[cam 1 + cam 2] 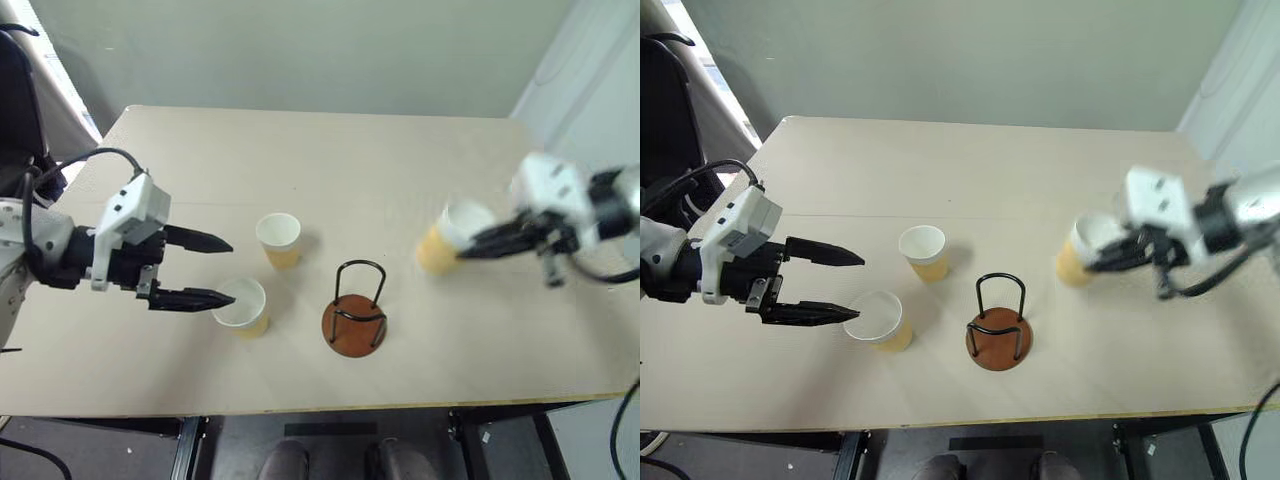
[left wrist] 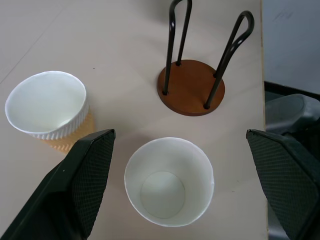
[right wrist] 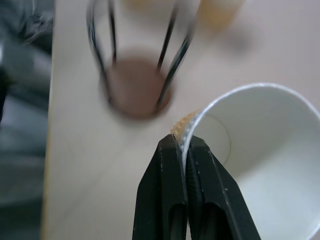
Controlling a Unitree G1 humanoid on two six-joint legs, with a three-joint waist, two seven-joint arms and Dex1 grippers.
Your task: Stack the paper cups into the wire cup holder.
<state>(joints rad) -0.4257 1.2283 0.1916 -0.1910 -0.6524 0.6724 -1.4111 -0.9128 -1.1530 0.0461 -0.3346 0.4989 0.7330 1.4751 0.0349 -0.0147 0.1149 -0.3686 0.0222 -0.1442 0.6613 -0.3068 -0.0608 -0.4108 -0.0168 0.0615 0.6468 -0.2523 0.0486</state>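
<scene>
Now the right gripper point(image 3: 184, 145) is pinching the rim of one paper cup point(image 1: 447, 238) between its pressed-together fingers and is holding it above the table point(image 1: 330, 150), to the right of the wire cup holder point(image 1: 355, 310), which is standing empty. So the first stacking step is in hand; next the cup needs carrying over the wire loops and lowering straight between them. The left gripper point(image 1: 205, 270) is hanging with jaws spread beside the nearer cup point(image 1: 241, 305); another cup point(image 1: 279, 239) is standing just behind. The beige table is standing before a pale wall point(image 1: 300, 50).
</scene>
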